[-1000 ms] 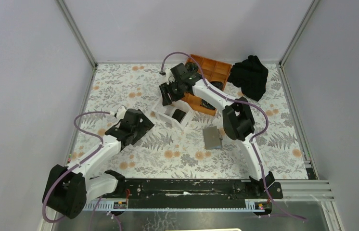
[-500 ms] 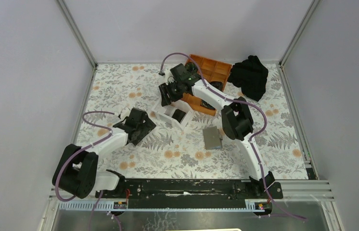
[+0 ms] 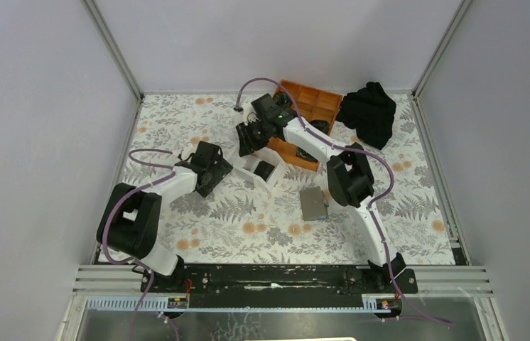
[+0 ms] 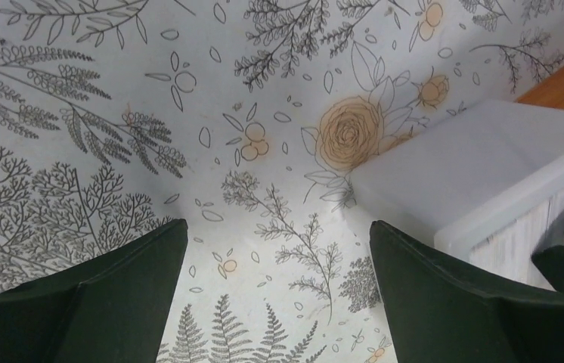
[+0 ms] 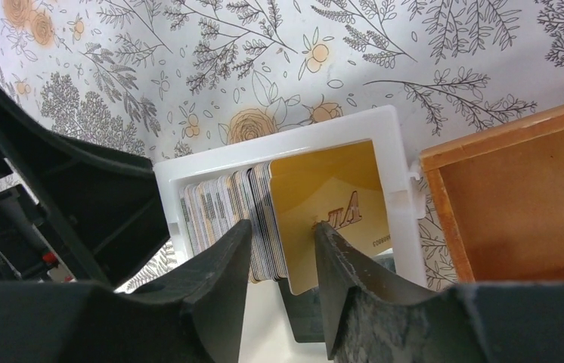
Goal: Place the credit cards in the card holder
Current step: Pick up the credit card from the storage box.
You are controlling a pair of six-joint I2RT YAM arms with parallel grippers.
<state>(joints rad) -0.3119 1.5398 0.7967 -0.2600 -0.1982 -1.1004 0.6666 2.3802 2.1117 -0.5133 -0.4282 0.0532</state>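
Compared the overhead view with the two earlier ones. Found the left hand (image 4: pixel 277 225) lowered and carried a little towards the far side of the worktop (image 3: pixel 248 227), now just beside the left side of the white box (image 3: pixel 244 165). Saw no matching shift in the right hand (image 5: pixel 282 225), parked over the far compartment of that box throughout. Saw none in the card holder (image 3: pixel 313 203) either: lying flat and apparently folded shut on the worktop, to the near right of the box, beside the right arm's elbow.

Checked the left wrist view: fingers (image 4: pixel 75 302) spread wide, nothing between them but patterned worktop, a corner of the box just off the right-hand finger.

Checked the right wrist view: credit cards (image 5: pixel 222 208) standing on edge in a packed row, tan-gold card (image 5: pixel 339 189) at the right end. Fingers drawn in to a narrow gap astride that end of the row, with the gold card's left edge and a few neighbours inside the gap. Cannot tell contact from near-contact there, so no grip recorded.

Judged: card extraction in hand, nothing in the holder so far. Read the left arm's approach as steadying the box or standing by for a handover; uncertain which. Flagged risks: several cards lifting together from so tight a row; holder needing opening before any insertion.
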